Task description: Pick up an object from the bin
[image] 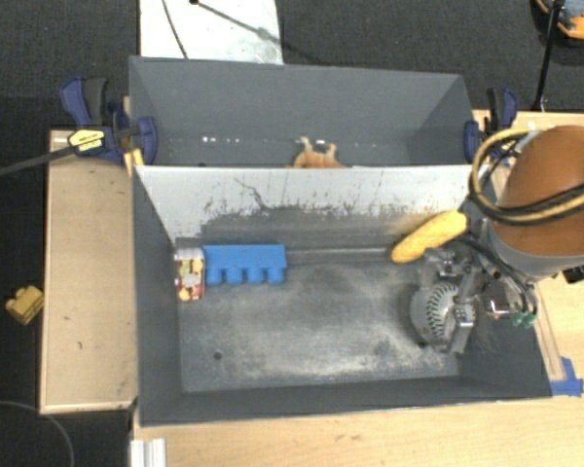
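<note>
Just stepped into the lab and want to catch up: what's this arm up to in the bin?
A single robot arm reaches in from the right. Its gripper is low over the floor of the grey bin, on the right-hand side, and I can't see anything held in it. A yellow corn cob lies just behind it. A blue block and a small colourful box sit together at the far left.

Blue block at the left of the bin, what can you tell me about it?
The blue block is a long bar, plastic by its look, with a row of rounded bumps along its near edge. It lies flat on the bin floor at the foot of the sloping back wall. A small yellow, red and white thing sits against its left end. The gripper is far to its right, not touching it.
</note>
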Controlling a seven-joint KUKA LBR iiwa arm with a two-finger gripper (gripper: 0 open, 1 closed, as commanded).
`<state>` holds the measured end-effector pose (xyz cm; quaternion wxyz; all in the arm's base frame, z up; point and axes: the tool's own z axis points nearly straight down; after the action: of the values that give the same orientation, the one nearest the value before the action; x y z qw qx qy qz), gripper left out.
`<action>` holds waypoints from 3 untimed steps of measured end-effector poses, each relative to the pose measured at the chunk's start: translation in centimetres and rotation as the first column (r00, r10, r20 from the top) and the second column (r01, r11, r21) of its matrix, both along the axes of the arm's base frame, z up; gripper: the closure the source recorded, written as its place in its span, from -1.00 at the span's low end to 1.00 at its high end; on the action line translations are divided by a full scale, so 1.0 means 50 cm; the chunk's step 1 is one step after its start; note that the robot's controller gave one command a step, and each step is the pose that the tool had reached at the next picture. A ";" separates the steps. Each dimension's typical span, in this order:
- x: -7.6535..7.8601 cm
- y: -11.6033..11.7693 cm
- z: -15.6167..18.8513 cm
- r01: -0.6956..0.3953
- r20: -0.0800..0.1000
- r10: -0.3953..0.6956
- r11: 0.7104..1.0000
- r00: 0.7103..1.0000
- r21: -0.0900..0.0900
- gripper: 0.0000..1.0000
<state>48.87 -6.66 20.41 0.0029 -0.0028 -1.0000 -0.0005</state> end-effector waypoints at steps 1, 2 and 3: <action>0.003 0.000 0.009 -0.002 0.009 0.002 1.000 1.000 -0.001 -1.00; -0.003 -0.034 -0.062 -0.061 0.012 0.061 0.998 0.998 -0.002 -1.00; 0.004 -0.040 -0.146 0.020 0.010 -0.020 1.000 1.000 -0.001 -1.00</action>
<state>49.06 -8.65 13.11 -0.0020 -0.0126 -0.9999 0.0001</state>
